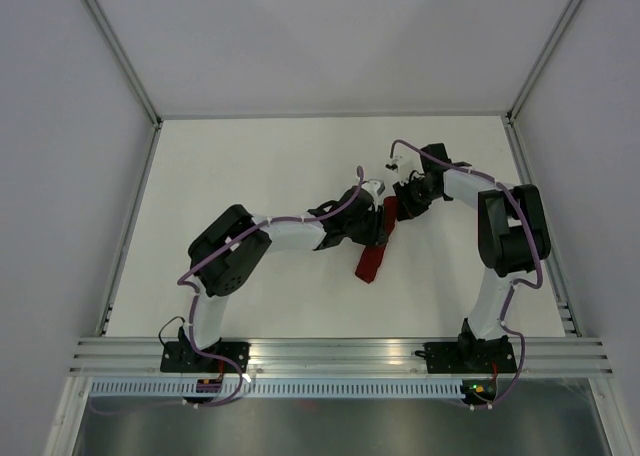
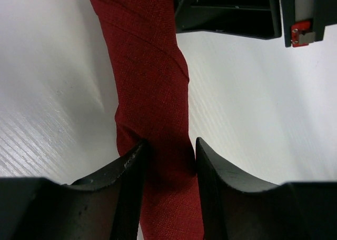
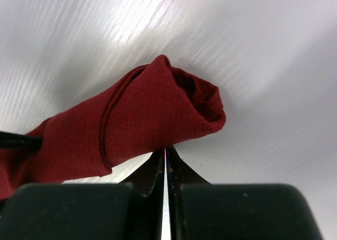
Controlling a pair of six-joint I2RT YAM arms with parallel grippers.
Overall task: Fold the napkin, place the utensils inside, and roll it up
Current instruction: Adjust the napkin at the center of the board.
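The dark red napkin (image 1: 371,265) lies rolled into a narrow tube on the white table, running from the middle towards the back. In the left wrist view the napkin (image 2: 152,82) passes between the fingers of my left gripper (image 2: 169,145), which stands open astride it with both fingers close against the cloth. My left gripper (image 1: 377,232) sits over the roll's middle. My right gripper (image 3: 166,151) is shut with nothing between its jaws, and its tips touch the near side of the napkin (image 3: 137,119) by the roll's open end. The utensils are hidden.
The right gripper's black body (image 2: 226,11) hangs just to the right of the roll's far part in the left wrist view. Grey walls with metal rails (image 1: 130,226) close in the table on the left, back and right. Both arm bases are bolted to the near rail (image 1: 330,356).
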